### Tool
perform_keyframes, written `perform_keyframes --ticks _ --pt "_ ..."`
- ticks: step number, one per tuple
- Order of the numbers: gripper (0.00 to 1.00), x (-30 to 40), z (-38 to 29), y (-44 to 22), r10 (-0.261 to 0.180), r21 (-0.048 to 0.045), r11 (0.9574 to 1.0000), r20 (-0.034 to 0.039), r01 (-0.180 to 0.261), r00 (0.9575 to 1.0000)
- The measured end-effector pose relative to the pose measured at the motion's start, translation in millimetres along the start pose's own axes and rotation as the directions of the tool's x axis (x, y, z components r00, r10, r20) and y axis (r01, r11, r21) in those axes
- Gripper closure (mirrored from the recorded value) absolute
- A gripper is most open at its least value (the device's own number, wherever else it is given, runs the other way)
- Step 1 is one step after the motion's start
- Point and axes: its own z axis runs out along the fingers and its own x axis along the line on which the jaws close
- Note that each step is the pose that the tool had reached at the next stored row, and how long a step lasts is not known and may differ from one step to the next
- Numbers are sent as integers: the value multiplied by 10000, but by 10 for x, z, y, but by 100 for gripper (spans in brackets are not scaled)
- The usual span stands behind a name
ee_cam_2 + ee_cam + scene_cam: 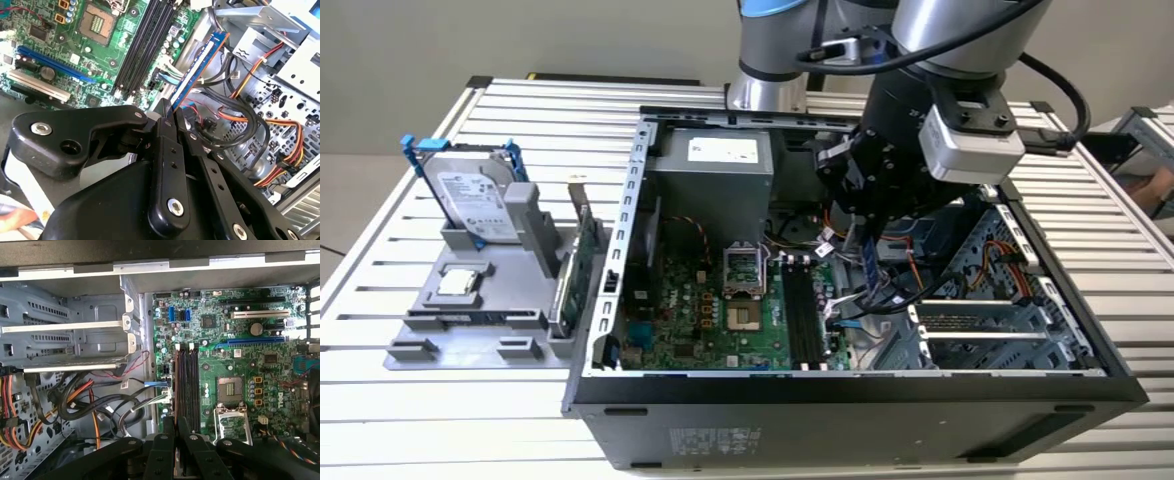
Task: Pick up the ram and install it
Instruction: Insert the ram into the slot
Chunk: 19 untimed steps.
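Black pincer point(171, 111), clenched on the blue-edged ram point(197, 70), hangs from the arm point(921, 50) reaching steeply down into the open computer case point(854, 410). The ram is just beside the motherboard's long black slots point(145, 50), on the exterior view's right.

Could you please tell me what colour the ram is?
The ram is blue with a white label, clearest in the second wrist view.

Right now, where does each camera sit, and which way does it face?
Exterior view: high up, looking down into the open computer case; the arm shows.
Second wrist view: on the wrist, looking along the gripper, shut on the ram, toward the motherboard.
First wrist view: on the wrist, facing the black slots; gripper links show.
Both wrist views share slots and motherboard.
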Motion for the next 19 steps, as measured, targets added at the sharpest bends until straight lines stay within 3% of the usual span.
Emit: perform_keyframes --ticks 19 --pt "100 5 138 -42 98 -8 10000 -7 -98 10000"
